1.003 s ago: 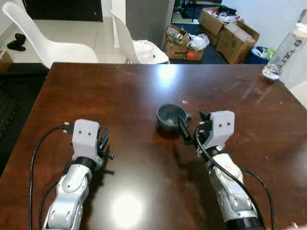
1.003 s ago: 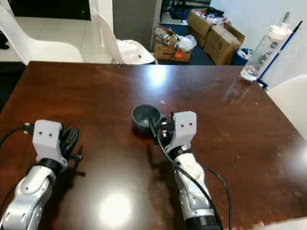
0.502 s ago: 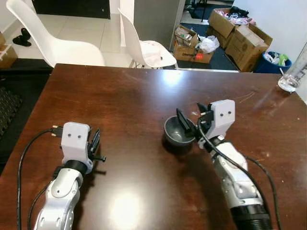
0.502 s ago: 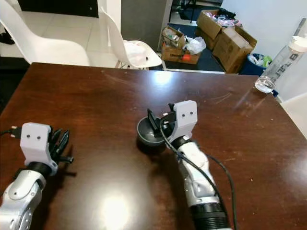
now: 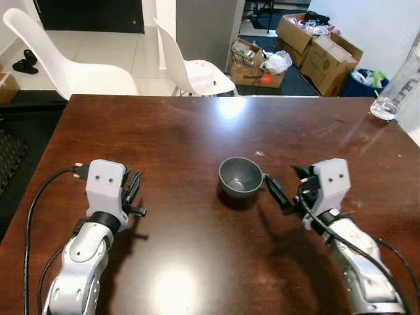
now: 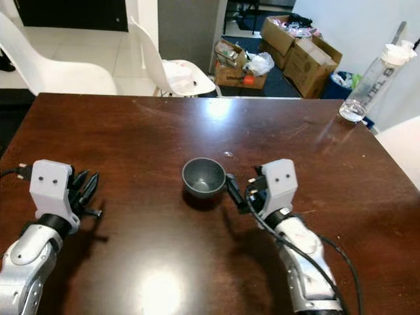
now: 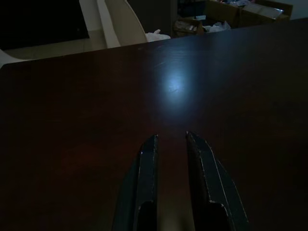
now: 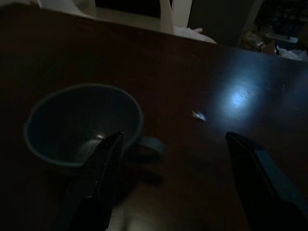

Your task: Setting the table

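Observation:
A small grey cup [image 5: 240, 176] stands upright on the dark brown table [image 5: 197, 125], near the middle, its handle turned toward my right side. My right gripper [image 5: 281, 193] is just right of the handle, open, with nothing between its fingers and not touching the cup. In the right wrist view the cup [image 8: 82, 125] lies ahead of one finger [image 8: 103, 178], the two fingers spread wide. My left gripper [image 5: 133, 192] rests low over the table's left part, far from the cup. Its fingers [image 7: 147, 183] stand a narrow gap apart with only bare table between them.
A clear water bottle [image 6: 367, 82] stands at the table's far right corner. White chairs [image 5: 72, 62] are beyond the far edge and another [image 6: 401, 147] at the right side. Cardboard boxes [image 5: 315, 49] sit on the floor behind.
My right gripper, which had a finger inside the cup's rim half a second ago, has let go and drawn back to the right. The head camera has shifted; the left arm stays put.

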You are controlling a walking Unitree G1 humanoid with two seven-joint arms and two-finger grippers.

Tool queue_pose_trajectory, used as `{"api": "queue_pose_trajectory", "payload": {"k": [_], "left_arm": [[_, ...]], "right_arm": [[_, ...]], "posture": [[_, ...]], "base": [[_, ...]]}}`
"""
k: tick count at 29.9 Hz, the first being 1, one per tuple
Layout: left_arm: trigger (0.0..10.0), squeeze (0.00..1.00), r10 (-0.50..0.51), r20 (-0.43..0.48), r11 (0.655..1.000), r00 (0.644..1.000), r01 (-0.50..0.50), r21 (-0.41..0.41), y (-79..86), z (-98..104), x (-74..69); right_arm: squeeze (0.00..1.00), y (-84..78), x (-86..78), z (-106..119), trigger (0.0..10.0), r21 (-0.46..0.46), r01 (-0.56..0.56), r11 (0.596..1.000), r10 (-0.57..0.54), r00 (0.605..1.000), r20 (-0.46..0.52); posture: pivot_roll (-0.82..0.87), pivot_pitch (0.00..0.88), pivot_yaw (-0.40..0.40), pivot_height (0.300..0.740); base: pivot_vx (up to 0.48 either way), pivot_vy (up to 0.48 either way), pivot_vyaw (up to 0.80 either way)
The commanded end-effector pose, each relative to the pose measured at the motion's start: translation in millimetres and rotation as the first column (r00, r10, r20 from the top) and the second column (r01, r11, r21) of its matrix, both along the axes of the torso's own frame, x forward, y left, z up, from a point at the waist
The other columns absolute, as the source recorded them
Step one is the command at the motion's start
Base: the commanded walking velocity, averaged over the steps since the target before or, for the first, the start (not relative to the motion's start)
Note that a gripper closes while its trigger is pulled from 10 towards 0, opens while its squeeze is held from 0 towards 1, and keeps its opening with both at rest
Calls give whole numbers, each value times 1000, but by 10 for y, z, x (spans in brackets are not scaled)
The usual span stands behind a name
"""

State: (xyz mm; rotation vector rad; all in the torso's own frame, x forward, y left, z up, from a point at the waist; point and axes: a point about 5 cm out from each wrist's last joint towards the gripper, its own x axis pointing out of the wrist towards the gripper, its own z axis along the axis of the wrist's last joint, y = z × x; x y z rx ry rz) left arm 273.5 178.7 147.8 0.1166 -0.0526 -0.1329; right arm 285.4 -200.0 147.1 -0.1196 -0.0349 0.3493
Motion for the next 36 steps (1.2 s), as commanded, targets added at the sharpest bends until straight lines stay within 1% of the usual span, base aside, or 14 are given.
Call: {"api": "queue_pose_trajectory", "payload": {"k": [1, 4, 11, 13, 16, 17, 19, 23, 27, 28, 31, 32, 34, 36], "left_arm": [[10000, 0, -13, -36, 1000, 999, 13, 5, -1, -56, 11], [10000, 0, -19, -35, 1000, 999, 20, 8, 1, -43, 28], [10000, 0, -27, -38, 1000, 999, 27, 14, 10, -37, 34], [10000, 0, -27, -37, 999, 999, 28, 17, 20, -29, 35], [10000, 0, -28, -38, 999, 999, 29, 18, 20, -31, 27], [10000, 0, -29, -39, 999, 999, 29, 19, 18, -33, 24], [10000, 0, -30, -40, 999, 999, 31, 19, 15, -35, 21], [10000, 0, -41, -41, 999, 998, 42, 22, 2, -27, 24], [10000, 0, -44, -39, 999, 998, 45, 25, 12, -12, 35], [10000, 0, -44, -39, 999, 998, 45, 25, 12, -12, 35], [10000, 0, -49, -38, 998, 998, 50, 26, -5, -10, 35], [10000, 0, -51, -37, 998, 998, 52, 25, -16, -8, 37], [10000, 0, -54, -37, 998, 998, 55, 23, -26, -5, 40], [10000, 0, -56, -37, 998, 998, 57, 23, -33, -5, 41]], "right_arm": [[0, -107, -55, -94, 10000, -27, -27, 999, 25, 998, -64], [0, -181, -77, -111, 10000, -53, -60, 997, 55, 994, -91], [0, -213, -82, -99, 10000, -105, -148, 983, 133, 982, -131], [0, -298, -69, -73, 10000, -149, -164, 975, 142, 979, -149], [0, -529, -52, -96, 10000, -239, -136, 961, 90, 977, -193], [0, -572, -50, -118, 10000, -263, -131, 956, 78, 976, -202], [0, -588, -50, -136, 10000, -259, -138, 956, 84, 974, -211], [0, -554, -11, -89, 10000, -200, -200, 959, 159, 965, -207], [0, -474, 171, 226, 10000, -34, -169, 985, 167, 985, -51], [0, -474, 171, 226, 10000, -34, -169, 985, 167, 985, -51], [0, -316, 278, 443, 10000, 53, -186, 981, 183, 982, 51], [0, -274, 331, 502, 10000, 112, -181, 977, 172, 982, 80], [0, -231, 406, 539, 10000, 180, -173, 968, 157, 983, 98], [0, -216, 466, 511, 10000, 199, -145, 969, 131, 988, 84]], "posture": [[-17, 66, 41, 740], [-19, 67, 47, 740], [-13, 66, 60, 740], [-10, 67, 62, 740], [-5, 65, 67, 740], [-4, 66, 69, 740], [-3, 65, 72, 740], [4, 60, 77, 740], [10, 56, 81, 740], [10, 56, 81, 740], [13, 55, 82, 740], [17, 54, 83, 740], [17, 54, 85, 740], [17, 55, 86, 740]], "base": [[0, 0, 0], [0, 0, 0], [0, 0, 0], [0, 0, 0], [0, 0, 0], [0, 0, 0], [0, 0, 0], [0, 0, 0], [0, 0, 0], [0, 0, 0], [0, 0, 0], [0, 0, 0], [0, 0, 0], [0, 0, 0]]}}
